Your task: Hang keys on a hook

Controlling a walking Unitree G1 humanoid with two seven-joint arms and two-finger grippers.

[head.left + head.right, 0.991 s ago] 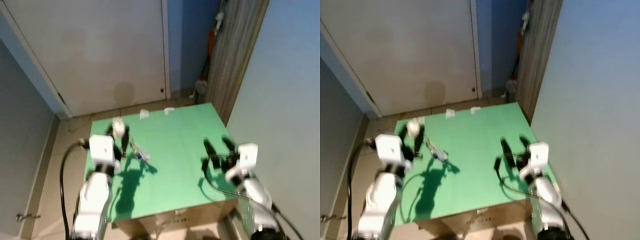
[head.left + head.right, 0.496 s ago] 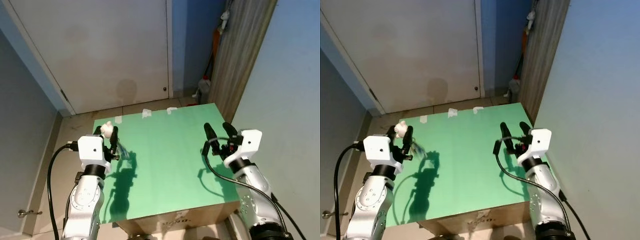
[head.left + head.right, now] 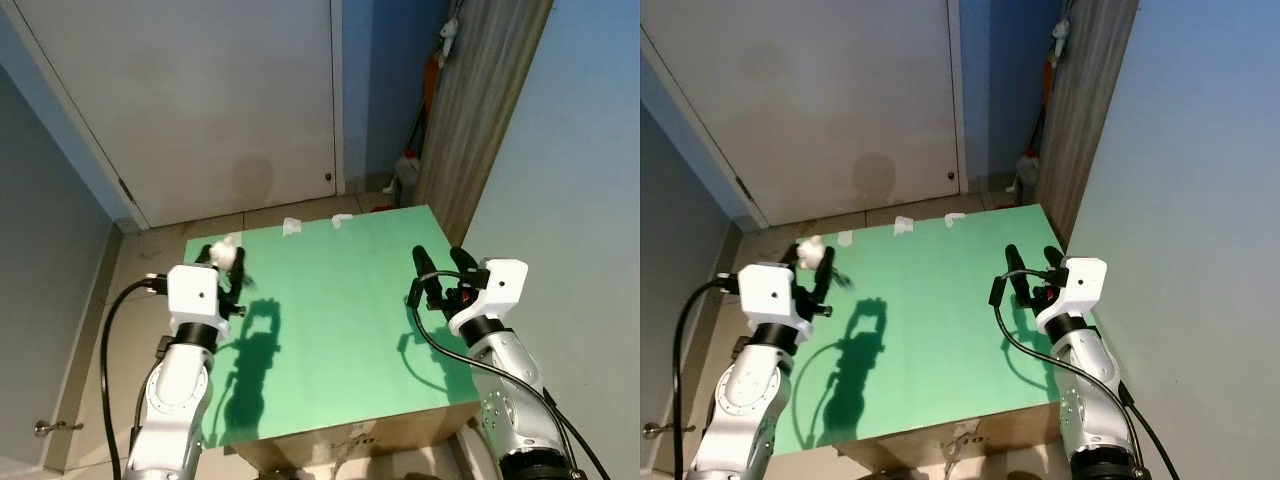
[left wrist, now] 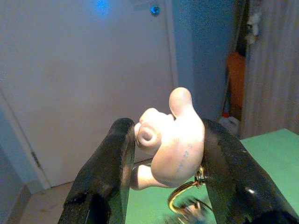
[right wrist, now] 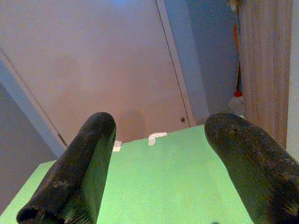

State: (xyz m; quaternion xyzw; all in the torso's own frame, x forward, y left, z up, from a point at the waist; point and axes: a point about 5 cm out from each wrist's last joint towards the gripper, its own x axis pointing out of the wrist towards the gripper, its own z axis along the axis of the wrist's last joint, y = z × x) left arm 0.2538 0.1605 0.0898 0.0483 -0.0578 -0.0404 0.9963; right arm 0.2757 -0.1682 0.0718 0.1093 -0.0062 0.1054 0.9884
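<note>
The left gripper [image 4: 161,161] is clamped on a pale, rounded figurine keychain charm [image 4: 170,140], both black fingers [image 4: 105,172] pressed against its sides. From the charm's underside a brass-coloured ring [image 4: 182,193] hangs, and the keys [image 4: 189,212] dangle below it as a blurred smudge. In the head views this gripper is raised above the left edge of the green-topped cardboard box table [image 3: 340,300], with the charm [image 3: 226,254] poking up between the fingertips.

The right gripper [image 3: 440,275] hovers spread and empty over the table's right side, near the wood-grain panel [image 3: 480,110].

The risks seem to lie in the hold and the load. The charm is smooth and bulbous, so it could squirm or pop out of the pinch if the arm swings quickly. The loose keys look likely to sway, which would make threading the ring onto a hook awkward. No hook can be made out here; the white door [image 3: 200,100] stands beyond the table, so the robot probably has to find one first.
</note>
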